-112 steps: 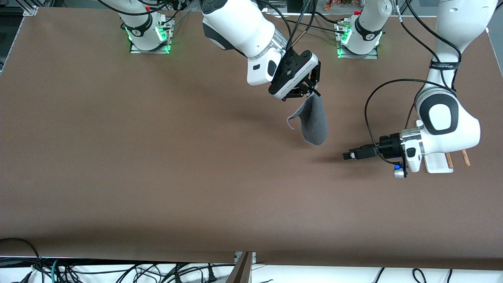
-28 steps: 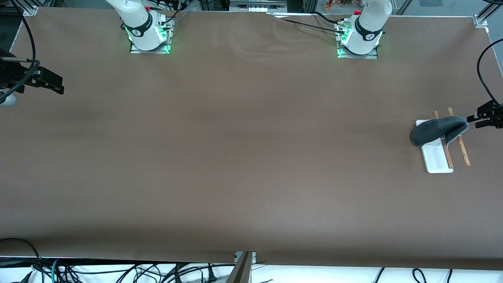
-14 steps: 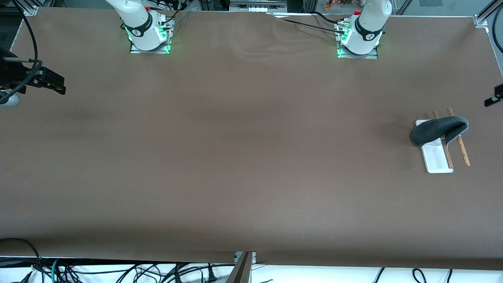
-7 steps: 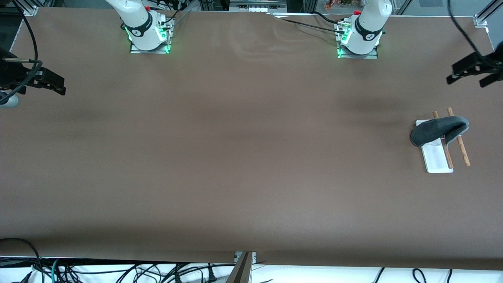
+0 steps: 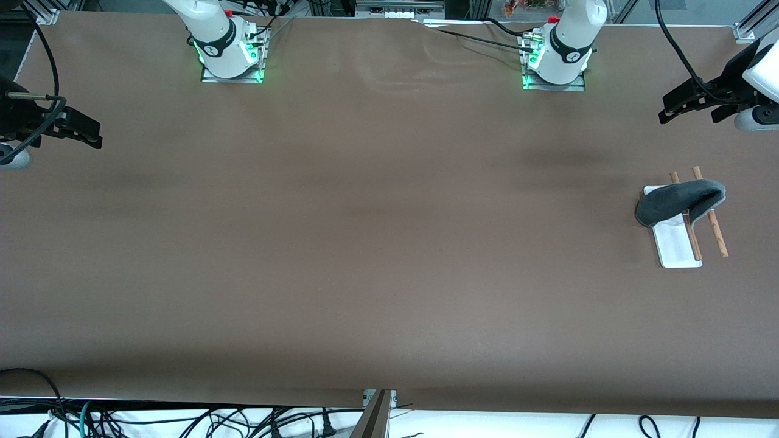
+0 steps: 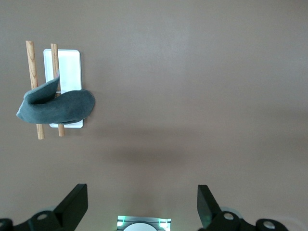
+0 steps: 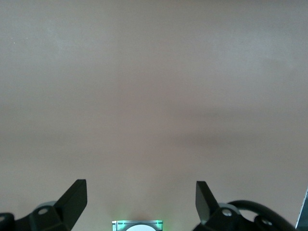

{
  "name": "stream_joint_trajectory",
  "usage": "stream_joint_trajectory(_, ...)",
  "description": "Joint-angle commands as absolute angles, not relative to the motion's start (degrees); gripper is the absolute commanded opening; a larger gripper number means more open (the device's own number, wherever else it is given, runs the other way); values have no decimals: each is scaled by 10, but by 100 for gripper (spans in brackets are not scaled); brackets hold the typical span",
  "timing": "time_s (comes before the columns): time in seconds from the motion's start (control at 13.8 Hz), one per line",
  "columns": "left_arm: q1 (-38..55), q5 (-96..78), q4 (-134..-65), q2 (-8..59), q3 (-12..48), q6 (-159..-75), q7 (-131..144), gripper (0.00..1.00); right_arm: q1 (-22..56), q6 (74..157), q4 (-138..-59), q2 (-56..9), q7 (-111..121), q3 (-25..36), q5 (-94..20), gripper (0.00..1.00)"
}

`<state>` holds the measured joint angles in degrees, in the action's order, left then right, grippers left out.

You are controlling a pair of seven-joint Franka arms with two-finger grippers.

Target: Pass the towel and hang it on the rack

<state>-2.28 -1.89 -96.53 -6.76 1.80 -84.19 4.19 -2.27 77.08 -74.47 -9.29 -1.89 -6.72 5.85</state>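
Observation:
The dark grey towel hangs draped over the rack's two brown wooden rods, above the rack's white base, at the left arm's end of the table. It also shows in the left wrist view over the rack. My left gripper is open and empty, raised high over the table at that end. My right gripper is open and empty, raised over the right arm's end of the table, where that arm waits.
The two arm bases with green lights stand along the table edge farthest from the front camera. The brown tabletop holds nothing else. Cables hang below the near edge.
My left gripper has let go of the towel, which stays on the rack, and has risen away from it toward its base. The right arm has moved to its end of the table.

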Motion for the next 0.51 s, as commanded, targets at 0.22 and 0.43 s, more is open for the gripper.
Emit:
stream_joint_trajectory(0.22,-27,-1,-978,-93,25,-835,49,100,-29,773,-748,-89,-15,-69,57,100)
stream_joint_trajectory(0.43,-28,-1,-979,-95,24,-834,47,100,-28,773,-748,-90,-17,-69,47,100)
